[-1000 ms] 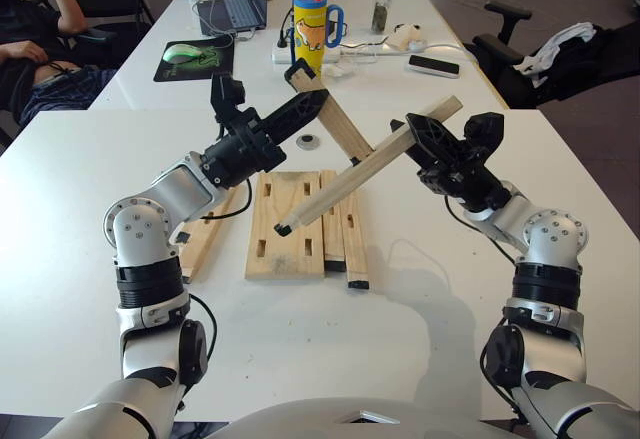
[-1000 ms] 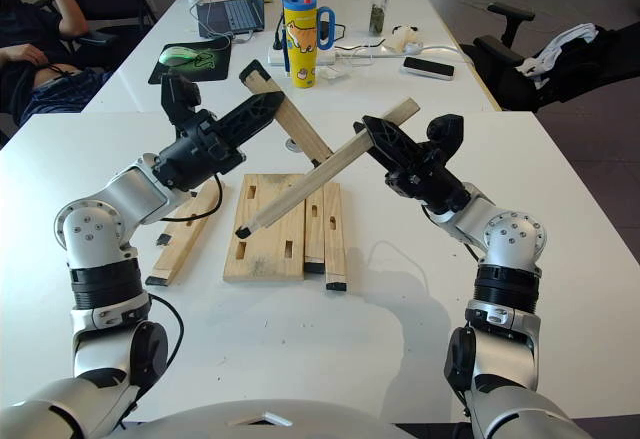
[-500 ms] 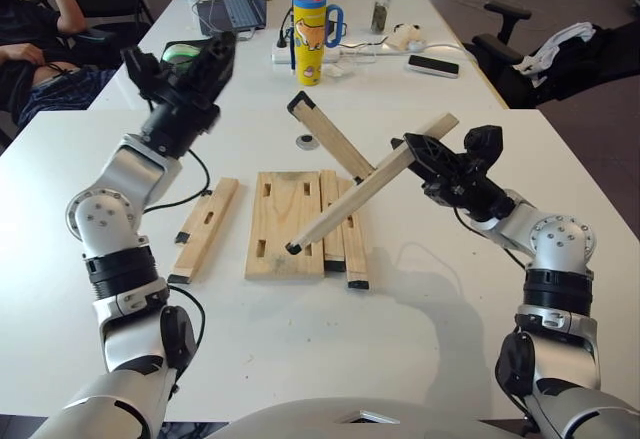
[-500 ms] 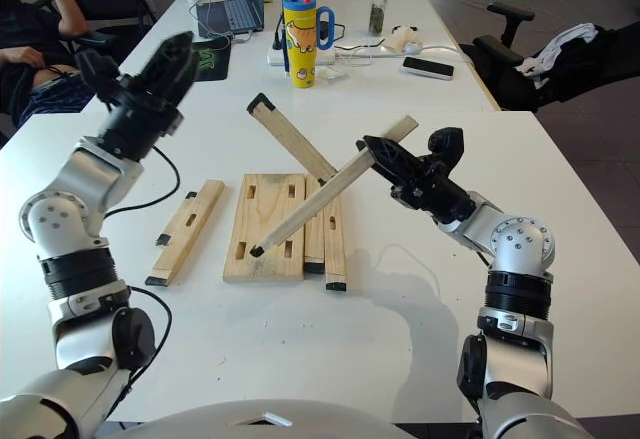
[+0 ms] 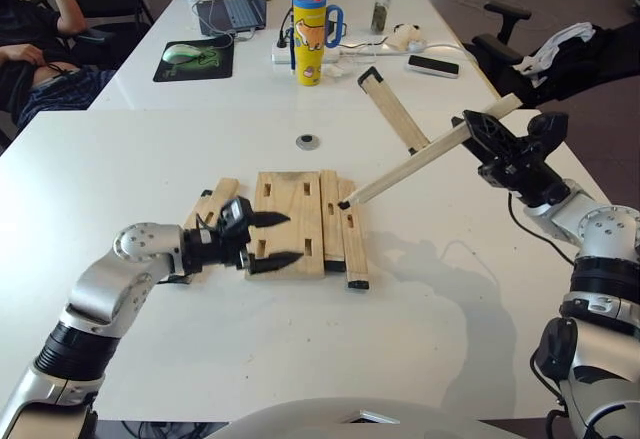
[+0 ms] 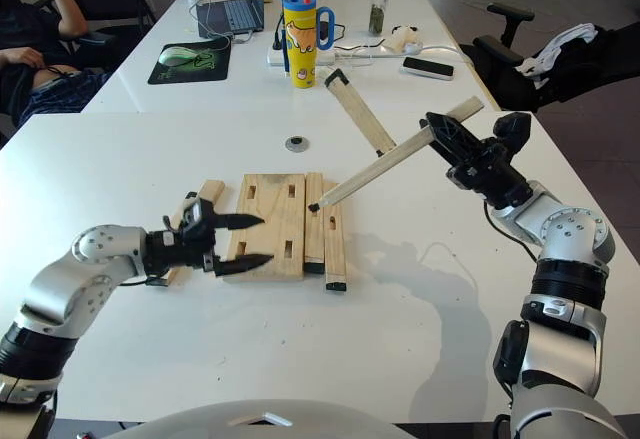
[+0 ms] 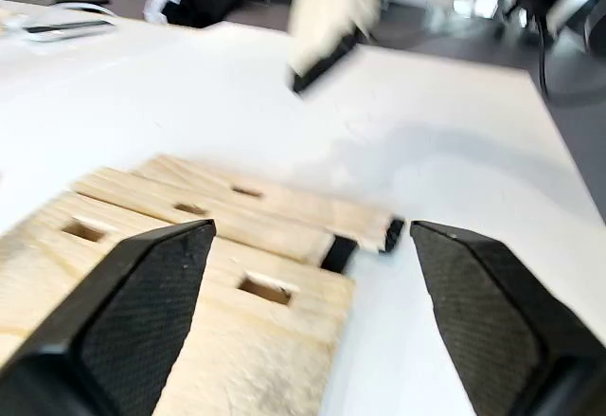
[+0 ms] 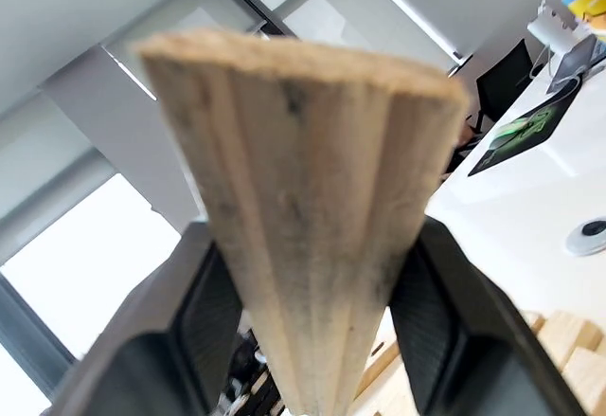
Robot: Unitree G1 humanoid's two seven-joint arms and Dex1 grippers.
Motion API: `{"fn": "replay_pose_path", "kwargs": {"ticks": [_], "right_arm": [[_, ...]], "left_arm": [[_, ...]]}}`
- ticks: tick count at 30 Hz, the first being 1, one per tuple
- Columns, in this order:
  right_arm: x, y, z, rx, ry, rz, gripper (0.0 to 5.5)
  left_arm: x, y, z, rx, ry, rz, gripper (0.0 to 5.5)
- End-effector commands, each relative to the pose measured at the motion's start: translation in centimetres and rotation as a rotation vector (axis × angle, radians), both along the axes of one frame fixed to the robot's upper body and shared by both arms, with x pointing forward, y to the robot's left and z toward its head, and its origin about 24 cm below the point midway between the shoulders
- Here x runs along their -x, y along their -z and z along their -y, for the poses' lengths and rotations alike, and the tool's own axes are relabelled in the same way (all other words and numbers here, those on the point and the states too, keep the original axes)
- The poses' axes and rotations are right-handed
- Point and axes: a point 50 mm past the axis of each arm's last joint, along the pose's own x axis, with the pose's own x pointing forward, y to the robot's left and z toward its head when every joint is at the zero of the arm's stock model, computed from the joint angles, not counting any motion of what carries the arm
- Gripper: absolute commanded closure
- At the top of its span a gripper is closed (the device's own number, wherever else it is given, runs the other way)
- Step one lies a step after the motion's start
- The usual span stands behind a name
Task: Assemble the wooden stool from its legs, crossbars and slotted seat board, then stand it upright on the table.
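Currently the left tool (image 5: pixel 280 240) is spread, low at the near edge of the slotted seat board (image 5: pixel 298 191) lying flat on the tabletop (image 5: pixel 430 309). The right tool (image 5: pixel 485 134) pinches a leg (image 5: pixel 400 171), tilted above the board. The wood should handle as rigid and light; grip the board across its long edges.

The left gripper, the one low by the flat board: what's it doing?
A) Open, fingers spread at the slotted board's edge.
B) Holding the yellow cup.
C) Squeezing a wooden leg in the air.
A: the left gripper sits low at the slotted seat board with its two fingers wide apart, clamping nothing.
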Motion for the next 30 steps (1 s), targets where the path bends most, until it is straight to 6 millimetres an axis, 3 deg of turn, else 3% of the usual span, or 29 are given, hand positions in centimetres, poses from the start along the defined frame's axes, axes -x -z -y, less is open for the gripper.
{"fn": "replay_pose_path", "kwargs": {"ticks": [1,9,17,22,30], "right_arm": [[-0.7,-1.1,-2.8,0.100,-0.065,0.158,3.46],[-0.8,-0.9,-6.3,0.103,-0.235,0.239,3.46],[-1.1,-0.9,-7.0,0.138,-0.263,0.274,3.46],[-2.0,0.7,-8.5,0.371,-0.332,0.309,3.46],[-2.6,1.3,-9.2,0.477,-0.362,0.366,3.46]], "left_arm": [[0.3,2.4,0.3,-0.228,0.151,0.162,1.68],[-0.4,4.8,0.8,-0.303,0.137,0.260,1.68],[-0.7,5.0,0.7,-0.306,0.131,0.271,1.68],[-1.4,5.9,0.1,-0.343,0.093,0.244,1.68],[-1.0,6.8,0.3,-0.342,0.117,0.215,1.68]]}}
